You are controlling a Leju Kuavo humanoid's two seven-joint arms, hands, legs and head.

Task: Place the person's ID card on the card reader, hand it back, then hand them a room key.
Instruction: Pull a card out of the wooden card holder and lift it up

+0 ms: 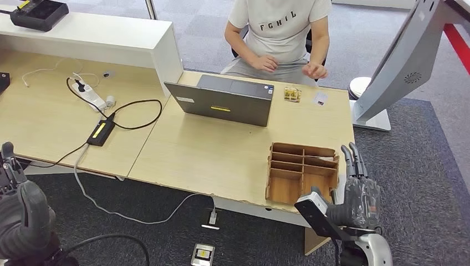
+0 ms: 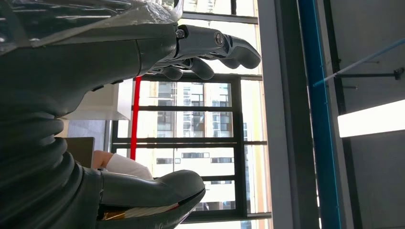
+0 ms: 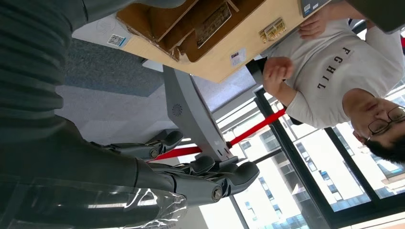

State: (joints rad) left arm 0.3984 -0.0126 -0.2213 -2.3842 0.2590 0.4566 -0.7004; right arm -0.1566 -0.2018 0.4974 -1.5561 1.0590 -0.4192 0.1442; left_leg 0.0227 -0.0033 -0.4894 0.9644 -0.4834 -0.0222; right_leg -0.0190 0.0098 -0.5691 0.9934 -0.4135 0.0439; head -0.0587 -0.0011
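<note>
Head view first: we see the right hand (image 1: pixel 360 191) at the lower right of the frame, raised beside the desk's corner, fingers straight, pointing up and apart, nothing in them. The left hand (image 1: pixel 19 208) sits at the lower left edge, off the desk (image 1: pixel 221 155); in the left wrist view its fingers (image 2: pixel 210 47) curve loosely away from the thumb (image 2: pixel 153 191), and we see nothing held. The right wrist view gives us that hand's fingers (image 3: pixel 210 179) extended and bare too.

The ID card (image 1: pixel 320 98) lies flat near the desk's far edge, upper right of centre, just below the person's hand (image 1: pixel 315 70), with a small yellow item (image 1: pixel 292 94) beside it. The wooden divided tray (image 1: pixel 302 172) stands left of the right hand.

Writing: the person's white shirt (image 1: pixel 277 25) reads "FGHIL". The laptop (image 1: pixel 224 100) carries a yellow strip label we cannot read.
</note>
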